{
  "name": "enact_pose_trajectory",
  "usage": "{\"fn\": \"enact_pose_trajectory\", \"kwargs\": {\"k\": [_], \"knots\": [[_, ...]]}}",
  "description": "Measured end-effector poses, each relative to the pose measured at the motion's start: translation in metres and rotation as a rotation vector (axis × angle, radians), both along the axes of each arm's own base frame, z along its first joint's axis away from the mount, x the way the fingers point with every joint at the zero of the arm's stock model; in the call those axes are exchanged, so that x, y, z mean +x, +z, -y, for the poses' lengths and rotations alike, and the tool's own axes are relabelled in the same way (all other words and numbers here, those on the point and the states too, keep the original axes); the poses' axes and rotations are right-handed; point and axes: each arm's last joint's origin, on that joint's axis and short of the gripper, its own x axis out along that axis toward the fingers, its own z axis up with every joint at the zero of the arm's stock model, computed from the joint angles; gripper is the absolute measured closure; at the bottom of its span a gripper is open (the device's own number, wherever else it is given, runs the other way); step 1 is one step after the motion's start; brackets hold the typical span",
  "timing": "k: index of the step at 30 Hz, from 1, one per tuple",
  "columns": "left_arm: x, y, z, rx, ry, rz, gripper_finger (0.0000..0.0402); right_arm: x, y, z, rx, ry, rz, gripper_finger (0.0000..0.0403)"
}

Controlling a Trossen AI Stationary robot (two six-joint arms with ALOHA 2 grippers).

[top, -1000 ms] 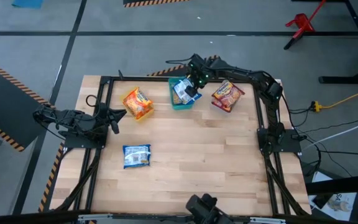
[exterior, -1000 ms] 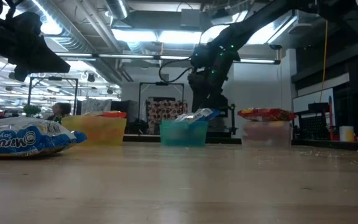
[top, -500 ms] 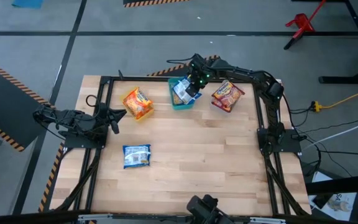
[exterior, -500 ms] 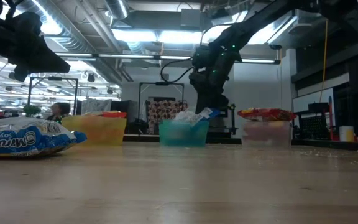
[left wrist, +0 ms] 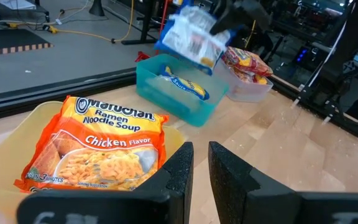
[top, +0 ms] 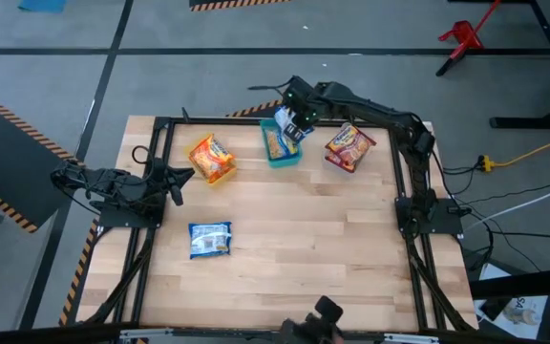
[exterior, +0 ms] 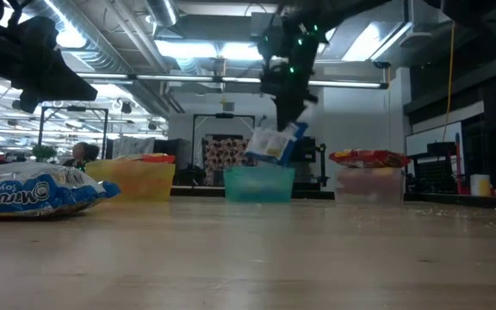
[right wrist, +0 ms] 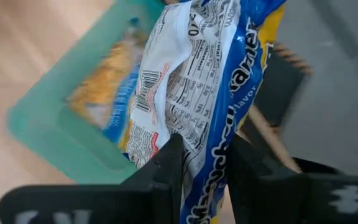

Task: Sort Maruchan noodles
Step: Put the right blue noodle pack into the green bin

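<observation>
1. The right gripper [top: 294,117] hangs above the teal bin [top: 277,153] at the counter's 12 o'clock edge, clenched on a blue-and-white Maruchan packet [exterior: 275,145] that dangles clear of the bin.
2. Another blue packet [left wrist: 182,85] lies inside the teal bin.
3. An orange chicken-flavor packet [top: 211,158] rests in the yellow bin [left wrist: 18,127] toward 11 o'clock.
4. A red packet [top: 349,146] sits on the clear bin [exterior: 368,185] toward 1 o'clock.
5. One more blue soy-sauce packet [top: 209,239] lies flat on the bare counter [top: 313,248] toward 8 o'clock.
6. The left gripper [top: 178,176] waits at the 9 o'clock edge, its fingers [left wrist: 178,171] nearly together, holding nothing.
</observation>
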Motion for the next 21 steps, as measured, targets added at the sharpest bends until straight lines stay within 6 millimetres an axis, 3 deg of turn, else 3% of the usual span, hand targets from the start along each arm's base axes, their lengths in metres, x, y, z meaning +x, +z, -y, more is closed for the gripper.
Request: {"fn": "enact_pose_trajectory", "kwargs": {"k": [4,10,15,21], "knots": [[0.000,0.000,0.000,0.000,0.000,0.001,0.0357,0.009,0.013,-0.018,-0.160,-0.051,-0.074,0.0326],[0.000,0.000,0.000,0.000,0.000,0.000,0.0357,0.026,0.012,-0.052,-0.370,-0.072,-0.165,0.0326],[0.000,0.000,0.000,0.000,0.000,0.001,0.0357,0.042,0.001,-0.077,-0.481,-0.051,-0.225,0.0326],[0.000,0.000,0.000,0.000,0.000,0.000,0.0357,0.057,-0.024,-0.089,-0.583,-0.037,-0.326,0.0326]]}}
